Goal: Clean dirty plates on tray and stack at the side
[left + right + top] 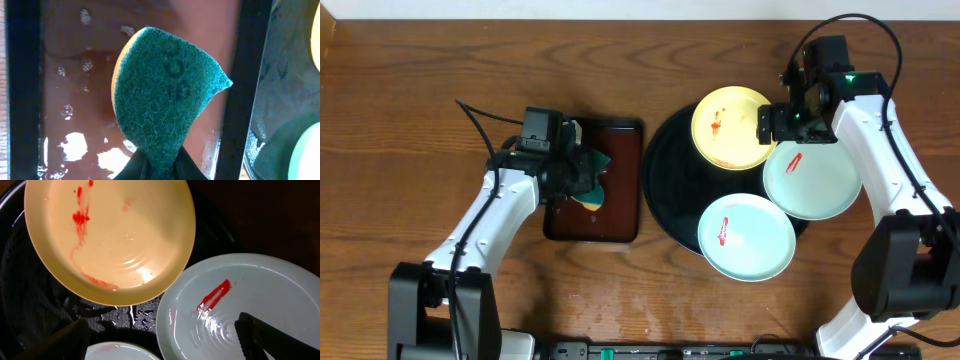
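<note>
Three plates lie on the black tray (665, 170). The pale yellow plate (732, 127) at the back carries red smears. A mint-white plate (812, 178) at the right and another (747, 236) at the front each bear a red streak. My right gripper (782, 122) hangs open over the gap between the yellow plate (115, 235) and the right mint plate (250, 300), holding nothing. My left gripper (157, 167) is shut on a green-and-yellow sponge (165, 95), held just above the wet brown tray (75, 100).
The rectangular dark-brown tray (620, 215) sits left of the black tray, with water pooled in it. The right mint plate overhangs the black tray's right rim. Bare wooden table (420, 60) surrounds both trays.
</note>
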Controlling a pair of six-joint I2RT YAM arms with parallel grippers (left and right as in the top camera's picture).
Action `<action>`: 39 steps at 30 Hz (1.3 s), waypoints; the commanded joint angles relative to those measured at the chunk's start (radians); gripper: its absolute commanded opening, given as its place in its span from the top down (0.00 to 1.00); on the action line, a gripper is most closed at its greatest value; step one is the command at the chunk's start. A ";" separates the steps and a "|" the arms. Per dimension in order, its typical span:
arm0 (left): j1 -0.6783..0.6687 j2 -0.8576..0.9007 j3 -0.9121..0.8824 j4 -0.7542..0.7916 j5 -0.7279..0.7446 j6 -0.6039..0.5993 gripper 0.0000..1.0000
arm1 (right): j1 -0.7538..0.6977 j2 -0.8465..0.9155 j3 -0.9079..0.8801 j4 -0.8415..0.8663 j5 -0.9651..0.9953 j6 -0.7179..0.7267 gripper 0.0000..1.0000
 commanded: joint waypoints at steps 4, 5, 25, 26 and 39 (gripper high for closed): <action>-0.004 0.018 -0.006 0.017 -0.019 -0.006 0.63 | 0.010 0.001 -0.010 -0.005 0.010 -0.008 0.08; -0.004 0.019 -0.006 0.017 -0.019 -0.006 0.56 | 0.010 0.001 -0.010 -0.005 0.009 -0.008 0.08; -0.004 0.055 -0.005 -0.001 -0.179 -0.006 0.92 | 0.010 0.001 -0.010 -0.005 0.009 -0.008 0.08; -0.004 0.066 -0.005 0.002 -0.179 -0.006 0.92 | 0.010 0.001 -0.010 -0.005 0.010 -0.008 0.08; -0.004 0.172 -0.005 0.028 -0.108 -0.006 0.85 | 0.010 0.001 -0.010 -0.005 0.010 -0.008 0.08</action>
